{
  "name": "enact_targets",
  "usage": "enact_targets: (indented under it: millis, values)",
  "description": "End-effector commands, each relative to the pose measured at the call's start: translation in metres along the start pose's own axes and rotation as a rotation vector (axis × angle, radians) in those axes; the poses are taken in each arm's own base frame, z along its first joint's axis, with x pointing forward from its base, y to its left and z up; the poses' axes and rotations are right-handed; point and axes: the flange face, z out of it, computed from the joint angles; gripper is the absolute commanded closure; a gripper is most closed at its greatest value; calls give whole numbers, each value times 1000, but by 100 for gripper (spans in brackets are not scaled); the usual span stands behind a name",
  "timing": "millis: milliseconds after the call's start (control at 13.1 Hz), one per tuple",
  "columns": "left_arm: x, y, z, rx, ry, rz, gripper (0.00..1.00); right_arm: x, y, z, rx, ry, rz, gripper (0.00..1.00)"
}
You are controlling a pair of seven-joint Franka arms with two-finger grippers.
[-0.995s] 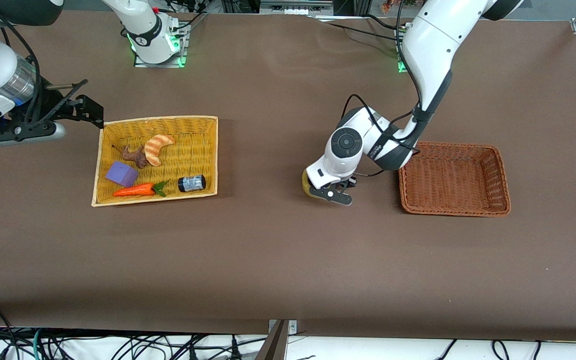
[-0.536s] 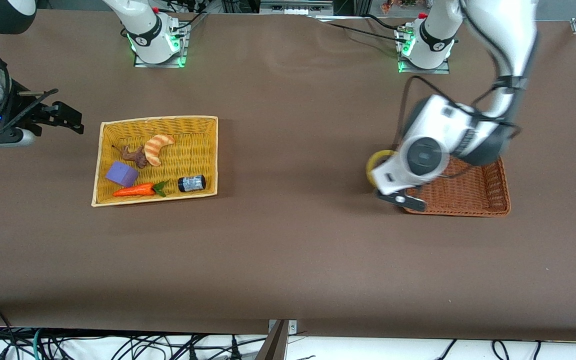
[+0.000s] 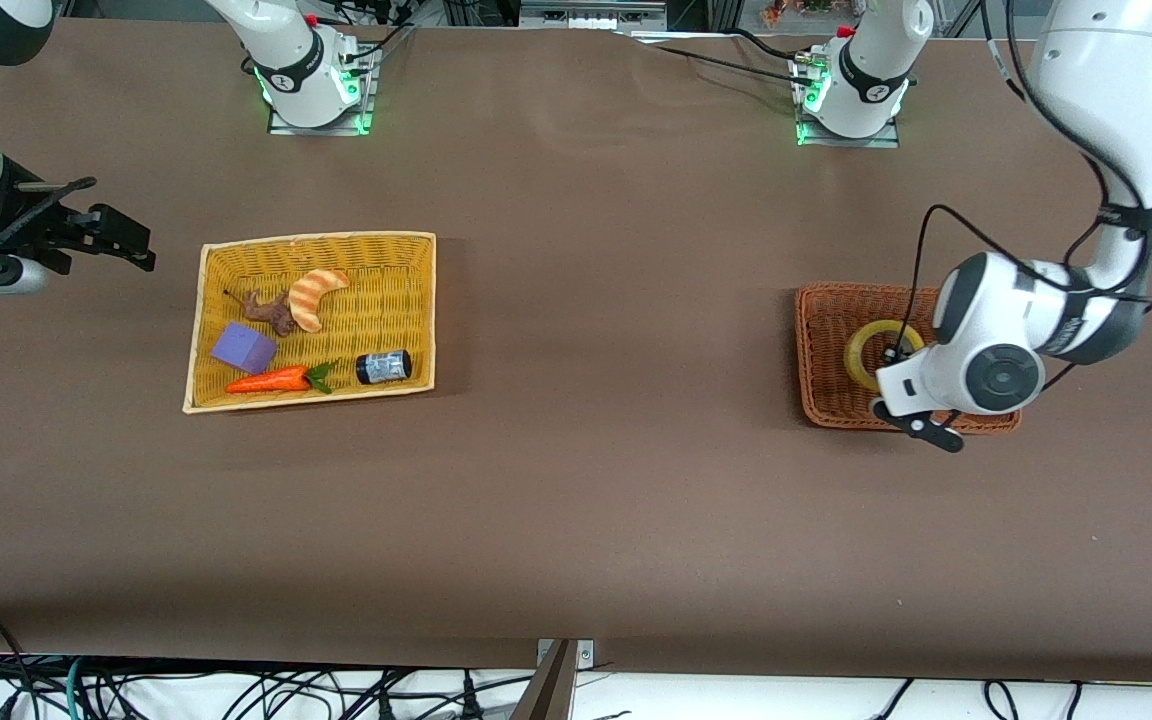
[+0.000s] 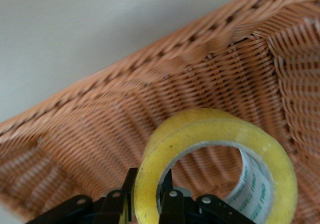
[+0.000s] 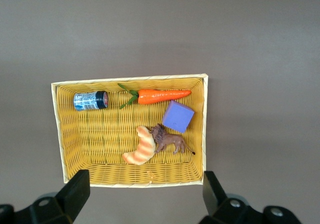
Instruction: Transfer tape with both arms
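Note:
The tape (image 3: 854, 352), a yellowish translucent roll, is held inside the brown wicker basket (image 3: 806, 350) at the left arm's end of the table. My left gripper (image 3: 891, 385) is over that basket and shut on the tape (image 4: 215, 134). In the left wrist view the left gripper (image 4: 148, 181) has one finger outside the roll's wall and one inside its hollow core, low between the woven walls (image 4: 175, 49). My right gripper (image 3: 131, 240) hangs open and empty over bare table beside the yellow basket (image 3: 316, 238). The right wrist view shows the right gripper (image 5: 145, 181) looking down on that basket (image 5: 130, 79).
The yellow basket holds a striped croissant toy (image 3: 316, 295), a brown animal figure (image 3: 271, 310), a purple block (image 3: 243, 348), a carrot (image 3: 271, 380) and a small dark can (image 3: 383, 366). Brown tabletop (image 3: 596, 330) lies between the two baskets.
The left arm has swung the tape from the middle of the table to the brown basket and raised it a little. The right gripper has drawn a little away from the yellow basket.

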Motion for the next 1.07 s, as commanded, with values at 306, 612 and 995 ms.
enact_targets:
  millis: [306, 612, 995]
  values:
    - [-28, 32, -128, 23, 164, -8, 0, 4, 0, -4, 10, 3, -15, 0]
    - [-81, 24, -268, 4, 240, -80, 0, 2, -1, -6, 9, 4, -20, 0]
    - [-134, -16, -348, -58, 313, -191, 0, 1, -2, -8, 8, 6, -23, 0]
